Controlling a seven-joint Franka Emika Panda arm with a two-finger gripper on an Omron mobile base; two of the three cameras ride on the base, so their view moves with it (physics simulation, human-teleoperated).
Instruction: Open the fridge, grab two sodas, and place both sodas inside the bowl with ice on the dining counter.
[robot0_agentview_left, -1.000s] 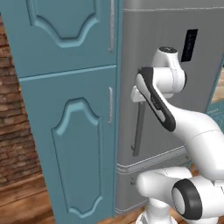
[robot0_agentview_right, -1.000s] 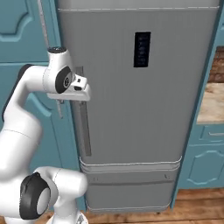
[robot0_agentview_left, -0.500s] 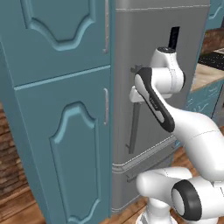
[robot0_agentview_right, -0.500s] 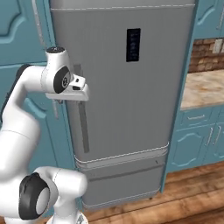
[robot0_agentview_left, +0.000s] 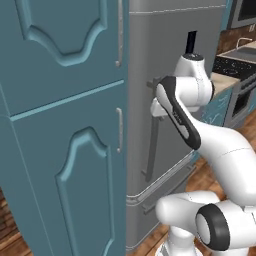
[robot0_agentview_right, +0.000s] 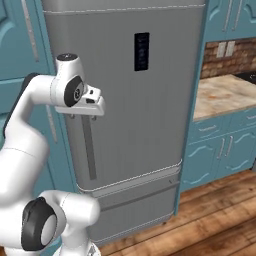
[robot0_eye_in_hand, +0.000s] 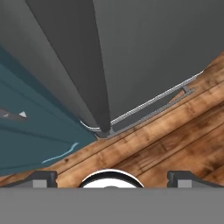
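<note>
Firstly, fridge (robot0_agentview_right: 150, 125): tall grey metal unit, shut, standing between teal cabinets (robot0_agentview_left: 60, 140) on its left and a lower run of teal cupboards under a beige worktop (robot0_agentview_right: 222, 95) on its right. Likely heavy and rigid; door probably held by a seal, so expect a firm, steady pull rather than a tug. Smooth metal face offers no purchase. Contents unseen behind the closed door; sodas presumably inside, not confirmed.

Next, bottom drawer (robot0_agentview_right: 135, 197): closed, below the main door, with a horizontal bar across its front. Not needed for bottles, by judgement.

Then, long vertical handle (robot0_agentview_right: 89, 150): slim stiff bar near the door's left edge, standing off the panel. Best place to take hold, around the bar at upper-middle height, fingers either side.

Then, black display panel (robot0_agentview_right: 142, 51): high on the door, to be left alone.

Lastly, pincer (robot0_agentview_right: 82, 116): spread wide, holding nothing, pointing down towards the wooden floor (robot0_eye_in_hand: 166, 140), level with the top of the handle and close in front of it; contact not discernible.
</note>
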